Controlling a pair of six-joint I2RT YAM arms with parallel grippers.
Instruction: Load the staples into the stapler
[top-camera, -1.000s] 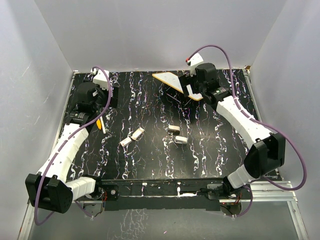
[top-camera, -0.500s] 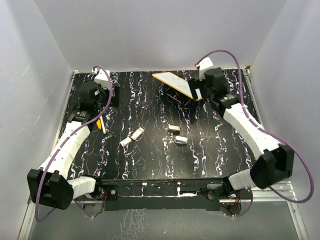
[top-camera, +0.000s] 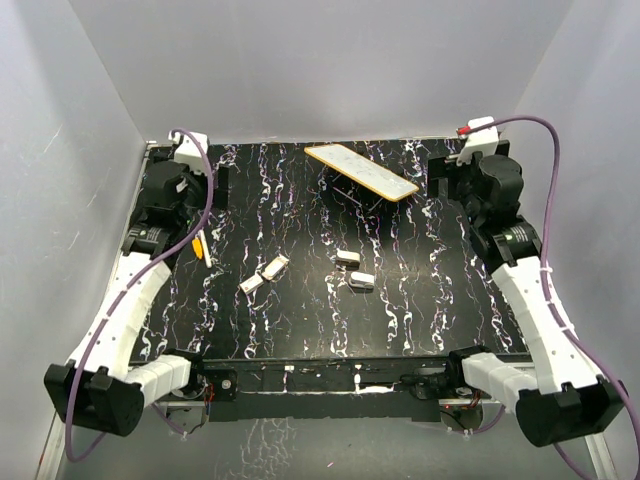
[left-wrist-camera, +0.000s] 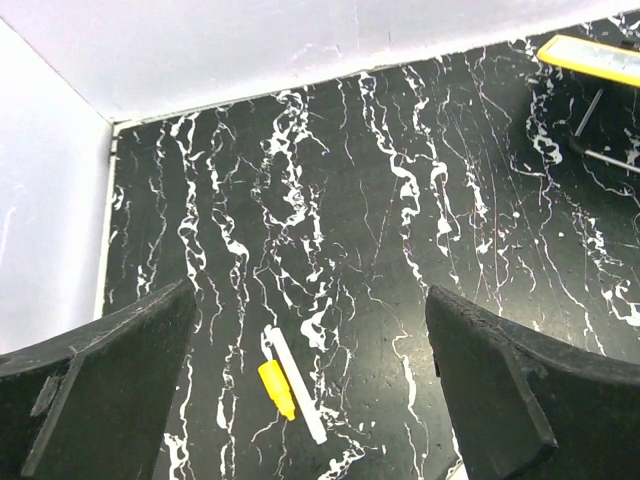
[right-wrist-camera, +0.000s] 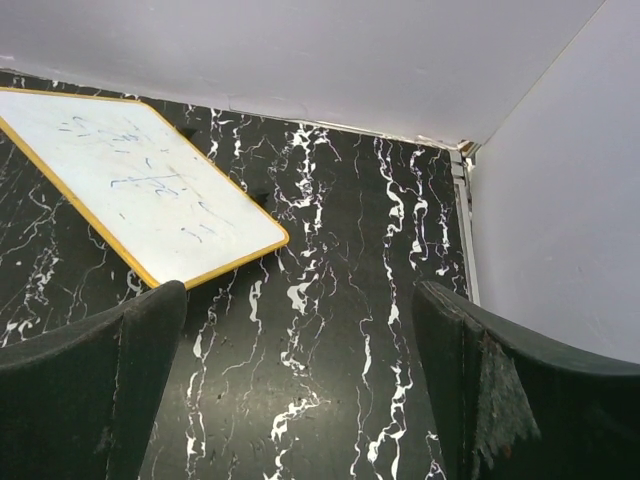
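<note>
The stapler (top-camera: 265, 275) lies spread in a V on the black marbled table (top-camera: 300, 320), left of centre. Two small silver blocks of staples (top-camera: 348, 257) (top-camera: 362, 281) lie apart just right of centre. My left gripper (top-camera: 217, 187) (left-wrist-camera: 310, 292) hangs open at the far left, well away from the stapler, with nothing between its fingers. Over the far right corner my right gripper (top-camera: 440, 178) (right-wrist-camera: 300, 290) is open too and holds nothing. The left wrist view shows only a sliver of the stapler; the right shows neither the stapler nor the staples.
A yellow-edged whiteboard (top-camera: 362, 171) (right-wrist-camera: 130, 185) stands tilted at the back, left of my right gripper. An orange pen-like stick (top-camera: 198, 247) (left-wrist-camera: 277, 388) and a white stick (left-wrist-camera: 297, 385) lie under my left gripper. Grey walls (top-camera: 300, 70) close in three sides.
The right arm has swung right, off the whiteboard, toward the far right corner. The left arm has drawn slightly back and left. Stapler and staples have not moved.
</note>
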